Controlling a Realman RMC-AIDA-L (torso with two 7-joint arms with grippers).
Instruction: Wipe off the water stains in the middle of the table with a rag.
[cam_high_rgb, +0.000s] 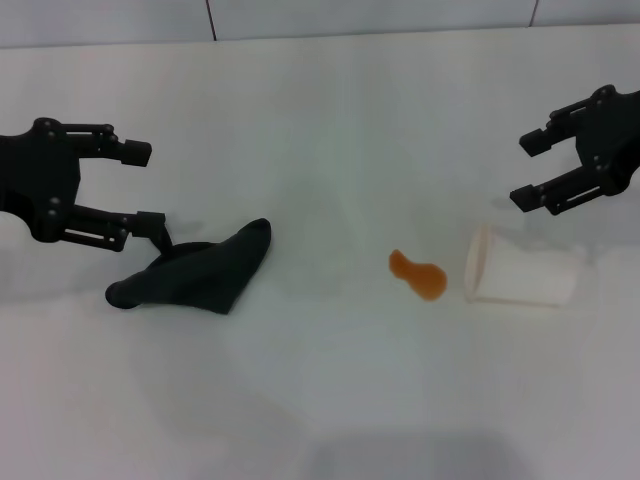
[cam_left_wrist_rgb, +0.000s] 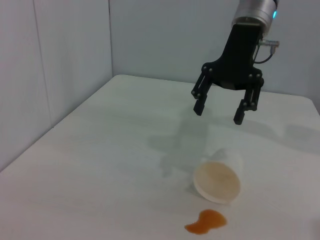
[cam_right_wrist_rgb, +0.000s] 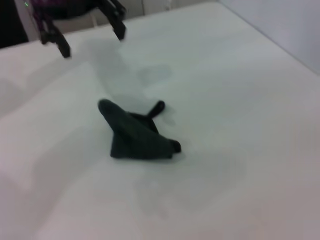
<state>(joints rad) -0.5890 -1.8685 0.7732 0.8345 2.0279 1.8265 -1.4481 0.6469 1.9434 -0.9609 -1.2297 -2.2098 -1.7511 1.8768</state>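
water stains (cam_high_rgb: 418, 275) are sitting near the middle of the table (cam_high_rgb: 330, 390) as one small orange-amber blot, narrow at its left end and fatter at its right, and they are looking wholly unwiped. rag (cam_high_rgb: 195, 272) is lying well to the left of the blot, a dark crumpled cloth with one corner pointing far-right and a thin black loop (cam_high_rgb: 155, 238) sticking out toward the far-left. just right of the blot a white paper cup (cam_high_rgb: 520, 275) is lying on its side, its mouth facing the spill and close to it, though not clearly touching.

left gripper (cam_high_rgb: 140, 185) is hanging over the left side of the table with its fingers spread wide and nothing between them; its nearer fingertip is reaching close to the loop, possibly brushing it, though the head view is too flat to be sure of the height. right gripper (cam_high_rgb: 532, 170) is hovering at the far right, above and beyond the cup, also spread apart and empty; the left wrist view is showing it clear of the tabletop.

judging from this, the step in hand is picking up the cloth, and no wiping is under way. the next move is asking the left gripper to come down over the cloth's bulk, pinch a good fold, then carry it rightward to the blot without knocking the cup.
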